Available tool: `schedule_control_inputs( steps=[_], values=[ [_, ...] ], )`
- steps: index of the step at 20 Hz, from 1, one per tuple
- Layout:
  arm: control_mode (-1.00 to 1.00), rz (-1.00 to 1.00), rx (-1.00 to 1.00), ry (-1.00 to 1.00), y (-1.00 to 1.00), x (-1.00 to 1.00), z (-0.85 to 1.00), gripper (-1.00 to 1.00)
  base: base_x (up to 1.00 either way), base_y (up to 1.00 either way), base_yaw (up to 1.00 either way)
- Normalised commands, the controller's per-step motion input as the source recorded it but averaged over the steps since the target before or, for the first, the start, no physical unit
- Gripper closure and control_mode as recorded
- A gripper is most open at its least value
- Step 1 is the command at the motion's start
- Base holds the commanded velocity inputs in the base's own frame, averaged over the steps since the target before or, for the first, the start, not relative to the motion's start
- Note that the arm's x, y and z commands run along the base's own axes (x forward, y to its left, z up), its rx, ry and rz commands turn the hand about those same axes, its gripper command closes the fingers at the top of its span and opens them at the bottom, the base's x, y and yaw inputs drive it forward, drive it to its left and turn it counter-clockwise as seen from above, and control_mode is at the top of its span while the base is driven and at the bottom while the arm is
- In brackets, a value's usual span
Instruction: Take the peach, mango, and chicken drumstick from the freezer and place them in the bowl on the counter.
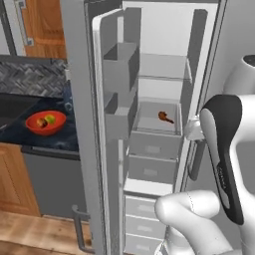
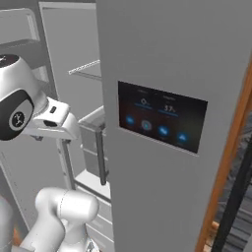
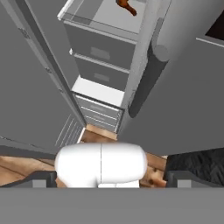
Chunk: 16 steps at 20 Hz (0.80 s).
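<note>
We see the freezer (image 1: 149, 99) standing with its long door (image 1: 112, 124) swung wide, white inside, with clear shelves above and grey drawers (image 1: 154, 149) below. The chicken drumstick (image 1: 165, 117) lies alone on the clear shelf just above the top drawer, thick end toward the back, thin bone pointing forward and right; from the hand view it shows at the top edge (image 3: 126, 6).

To the left, on the dark marbled desk (image 1: 30, 137), sits the red-orange bowl (image 1: 45, 122). In it we make out the green-yellow mango (image 1: 50, 119) and, just beside it, the reddish peach (image 1: 42, 123).

Our jaws stand spread wide and hold nothing; the gripper (image 3: 111, 179) looks down past the freezer's drawers toward the wooden floor (image 3: 26, 168), well below and apart from the drumstick.

The wider grey door with the screen (image 2: 160, 120) stays shut on the right.
</note>
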Motion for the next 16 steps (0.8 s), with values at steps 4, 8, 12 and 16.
schedule_control_inputs(
  steps=[4,8,12,16],
  values=[
    [1.0,0.0,0.0,0.0,0.0,0.0,0.0,-1.0,0.13,0.47,-0.22],
    [1.0,0.0,0.0,0.0,0.0,0.0,0.0,-1.0,0.04,0.22,-0.27],
    [1.0,0.0,0.0,0.0,0.0,0.0,0.0,-1.0,0.03,0.33,-0.33],
    [1.0,0.0,0.0,0.0,0.0,0.0,0.0,-1.0,0.09,0.55,-0.33]
  ],
)
